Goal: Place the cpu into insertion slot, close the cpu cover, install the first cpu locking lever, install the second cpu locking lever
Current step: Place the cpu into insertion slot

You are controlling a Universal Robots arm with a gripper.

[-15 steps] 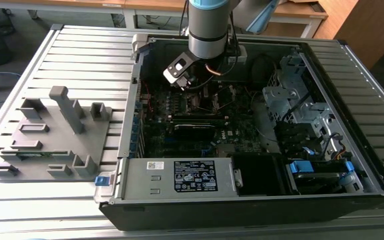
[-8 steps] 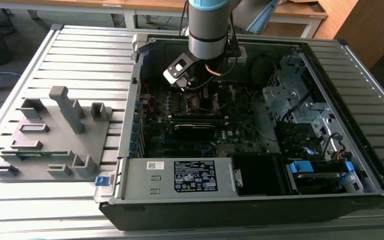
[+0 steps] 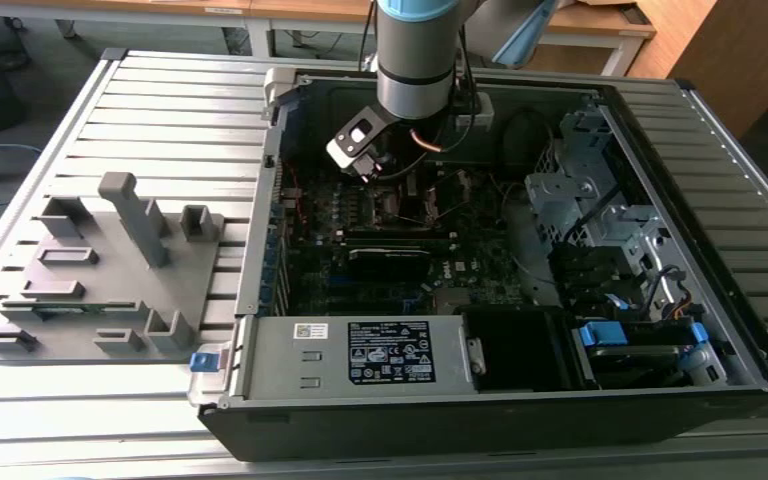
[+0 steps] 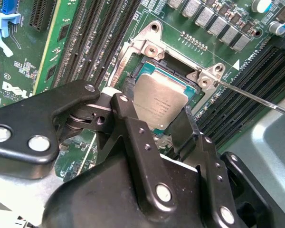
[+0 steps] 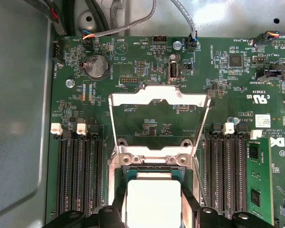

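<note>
Pincer pinches cpu by two edges, just over insertion slot; cpu cover flipped open beyond slot. Arm should keep chip level, corners matched w/ slot, no force.

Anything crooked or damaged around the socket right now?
Nothing stands out. The cpu, gripped in the end effector, lies square to the insertion slot. The cpu cover stands open, clear of it. No damage shows.

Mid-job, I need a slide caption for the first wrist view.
The hand grips the cpu at the insertion slot, with the cpu cover swung open.
</note>
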